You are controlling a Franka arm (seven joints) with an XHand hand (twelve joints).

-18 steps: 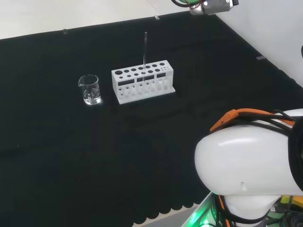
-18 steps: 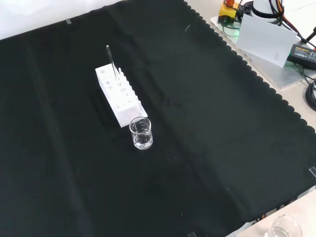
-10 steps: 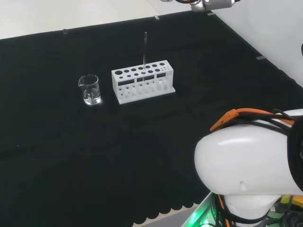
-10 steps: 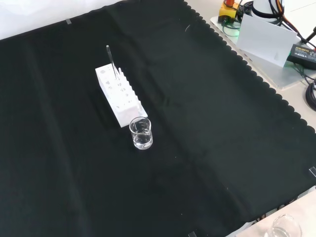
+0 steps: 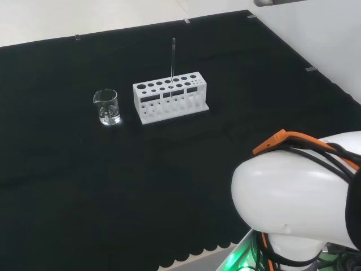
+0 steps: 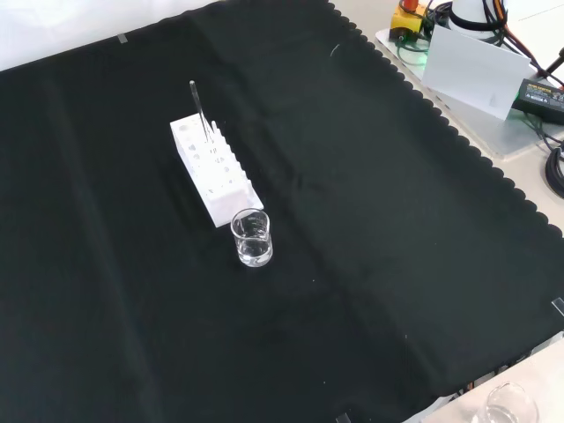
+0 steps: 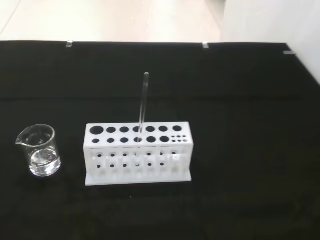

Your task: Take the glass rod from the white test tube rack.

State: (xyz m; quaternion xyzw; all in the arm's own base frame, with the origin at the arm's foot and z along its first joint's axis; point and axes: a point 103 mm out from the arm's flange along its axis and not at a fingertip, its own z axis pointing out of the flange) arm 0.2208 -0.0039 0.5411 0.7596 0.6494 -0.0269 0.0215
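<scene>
The glass rod stands upright in a hole of the white test tube rack on the black cloth, a small beaker, seemingly holding some clear liquid, just beside the rack; whether the hand is spread or closed I cannot tell

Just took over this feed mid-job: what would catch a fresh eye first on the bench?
The white test tube rack stands out against the black cloth, with the thin glass rod standing upright in one of its front-row holes. A small clear beaker with a little liquid in it sits just left of the rack in the head view, apart from it. At the head view's lower right looms the arm's own big white link.
</scene>
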